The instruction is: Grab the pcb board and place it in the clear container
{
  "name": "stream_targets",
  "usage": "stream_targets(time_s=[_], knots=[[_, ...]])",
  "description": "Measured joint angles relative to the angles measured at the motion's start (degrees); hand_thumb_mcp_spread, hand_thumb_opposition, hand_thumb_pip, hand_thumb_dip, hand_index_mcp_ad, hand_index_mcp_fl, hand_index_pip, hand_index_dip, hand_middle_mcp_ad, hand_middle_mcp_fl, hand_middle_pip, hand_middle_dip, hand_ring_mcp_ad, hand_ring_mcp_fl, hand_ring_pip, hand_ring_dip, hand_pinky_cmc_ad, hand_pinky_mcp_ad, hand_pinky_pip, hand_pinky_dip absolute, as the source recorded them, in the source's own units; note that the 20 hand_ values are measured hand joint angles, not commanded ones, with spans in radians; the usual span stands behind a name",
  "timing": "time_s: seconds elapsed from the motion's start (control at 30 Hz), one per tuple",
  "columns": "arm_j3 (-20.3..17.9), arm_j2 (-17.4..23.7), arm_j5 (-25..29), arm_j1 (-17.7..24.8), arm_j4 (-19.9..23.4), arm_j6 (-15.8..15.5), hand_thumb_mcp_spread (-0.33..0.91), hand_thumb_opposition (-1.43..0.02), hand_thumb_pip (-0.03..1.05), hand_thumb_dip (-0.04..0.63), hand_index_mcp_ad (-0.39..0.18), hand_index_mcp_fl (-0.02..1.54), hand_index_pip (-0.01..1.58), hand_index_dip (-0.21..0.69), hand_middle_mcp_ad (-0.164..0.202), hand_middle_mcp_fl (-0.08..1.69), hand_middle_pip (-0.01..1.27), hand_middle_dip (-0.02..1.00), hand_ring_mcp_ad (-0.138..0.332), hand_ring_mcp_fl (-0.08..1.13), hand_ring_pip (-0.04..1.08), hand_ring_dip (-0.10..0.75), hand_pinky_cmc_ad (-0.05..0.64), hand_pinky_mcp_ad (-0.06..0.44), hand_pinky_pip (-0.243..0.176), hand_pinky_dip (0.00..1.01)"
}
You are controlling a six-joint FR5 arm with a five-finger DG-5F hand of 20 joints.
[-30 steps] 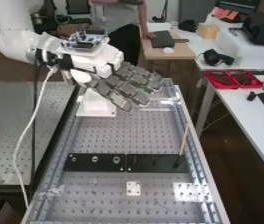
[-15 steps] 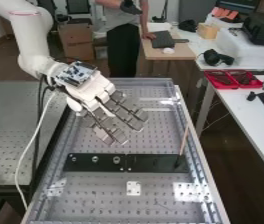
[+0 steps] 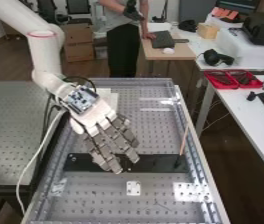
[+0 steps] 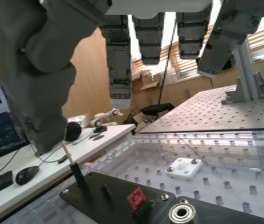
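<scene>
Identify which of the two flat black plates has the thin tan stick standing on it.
The right-hand black plate in the high view: the tan stick rises near its right end, while the other plate carries a silver ring.

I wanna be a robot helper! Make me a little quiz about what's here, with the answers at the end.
1. True or false: the robot hand is squeezed into a tight fist.
2. What shape is the small white plate?
A) round
B) star
C) square
3. Fill in the colour: the thin stick stands on the long plate, which is ____.

Key: 1 false; 2 C; 3 black
</scene>
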Motion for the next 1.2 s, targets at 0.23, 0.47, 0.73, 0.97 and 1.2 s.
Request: stream_targets(time_s=[0.23, 0.47, 0.73, 0.97, 1.2], knots=[[2.4, -3.31, 1.8, -0.34, -0.38, 0.87, 0.35, -0.8, 0.61, 0.175, 0.026, 0.05, 1.39, 0.154, 0.124, 0.01, 0.13, 0.06, 0.244, 0.0, 0.06, 0.0, 0.318, 0.234, -0.126, 0.54], [4.18, -6.24, 5.54, 0.18, 0.28, 2.07, 0.35, -0.82, 0.64, 0.188, 0.03, 0.03, 1.53, 0.154, 0.11, 0.01, 0.12, 0.06, 0.246, 0.0, 0.06, 0.0, 0.316, 0.213, -0.126, 0.55], [5.66, -8.77, 9.62, 0.77, 3.97, -1.26, 0.35, -0.83, 0.65, 0.206, 0.026, 0.02, 1.56, 0.154, 0.108, 0.0, 0.13, 0.08, 0.248, 0.0, 0.06, 0.0, 0.316, 0.216, -0.126, 0.57], [7.64, -11.01, 10.41, 1.21, 4.29, -2.74, 0.35, -0.83, 0.65, 0.206, 0.026, 0.02, 1.56, 0.155, 0.105, 0.0, 0.12, 0.08, 0.246, 0.0, 0.06, -0.003, 0.316, 0.208, -0.126, 0.59], [8.08, -11.87, 11.82, 1.81, 4.67, -3.83, 0.35, -0.83, 0.64, 0.222, 0.026, 0.02, 1.56, 0.155, 0.108, 0.0, 0.13, 0.09, 0.246, 0.0, 0.06, 0.0, 0.316, 0.208, -0.126, 0.6]])
